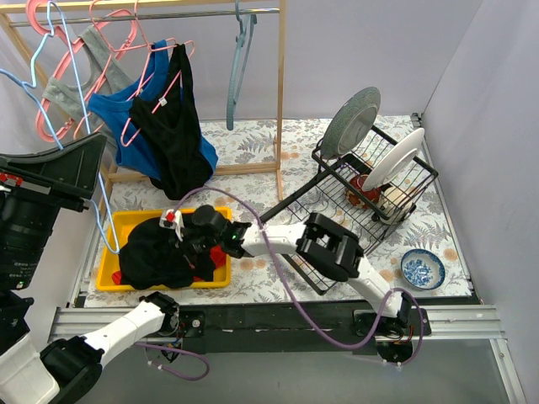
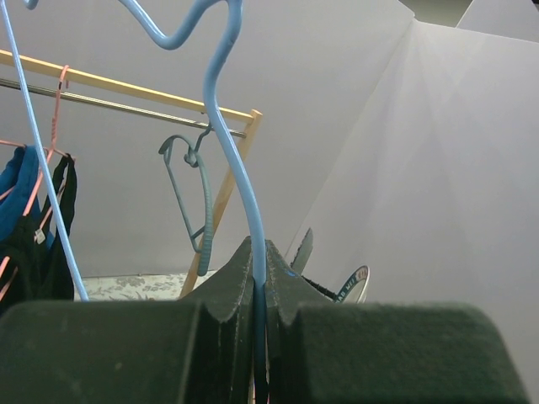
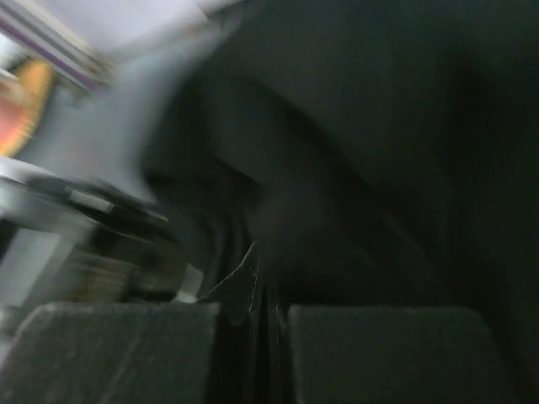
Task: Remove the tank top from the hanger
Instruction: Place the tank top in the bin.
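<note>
The black tank top [image 1: 156, 257] lies crumpled in a heap inside the yellow plastic tray [image 1: 126, 220], which stands on the left part of the table [image 1: 253, 282] with a leaf-pattern cover. We see no hanger inside the cloth.

The right pincer [image 1: 181, 234] is down on the top of this heap. In the right wrist view the picture is blurred, but its pincer [image 3: 261, 290] is pressed together and a thin fold of the dark cloth seems to be caught in the slit.

The left pincer [image 2: 259, 257] is held high at the left side, well above the tray. It is closed and pinches the light blue wire hanger [image 2: 236, 181], whose wire runs up between the two fingers. In the top view the lower end of this hanger comes down beside the left edge of the tray.

Behind the tray stands a wooden clothes rack [image 1: 280, 93] with pink hangers [image 1: 126, 29], a blue garment [image 1: 126, 126], another black garment [image 1: 173, 126] and a grey-blue plastic hanger [image 1: 238, 71]. To the right we see a black wire dish rack [image 1: 337, 181] with plates, and near it a blue-and-white bowl [image 1: 422, 269].
</note>
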`<move>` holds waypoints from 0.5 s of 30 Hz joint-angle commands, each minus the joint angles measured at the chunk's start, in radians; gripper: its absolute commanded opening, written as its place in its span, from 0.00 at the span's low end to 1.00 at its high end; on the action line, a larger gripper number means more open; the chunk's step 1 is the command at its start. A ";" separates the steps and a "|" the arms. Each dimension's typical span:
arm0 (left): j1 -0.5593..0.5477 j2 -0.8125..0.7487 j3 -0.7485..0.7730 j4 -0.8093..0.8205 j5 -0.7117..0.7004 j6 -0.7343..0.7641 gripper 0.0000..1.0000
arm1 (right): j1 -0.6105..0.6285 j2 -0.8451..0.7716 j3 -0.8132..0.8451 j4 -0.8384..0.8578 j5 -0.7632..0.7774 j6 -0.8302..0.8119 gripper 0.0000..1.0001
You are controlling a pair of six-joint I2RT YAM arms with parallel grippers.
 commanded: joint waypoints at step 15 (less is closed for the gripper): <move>-0.004 0.072 -0.031 -0.008 -0.039 0.056 0.00 | -0.014 -0.057 -0.013 -0.189 0.221 0.006 0.01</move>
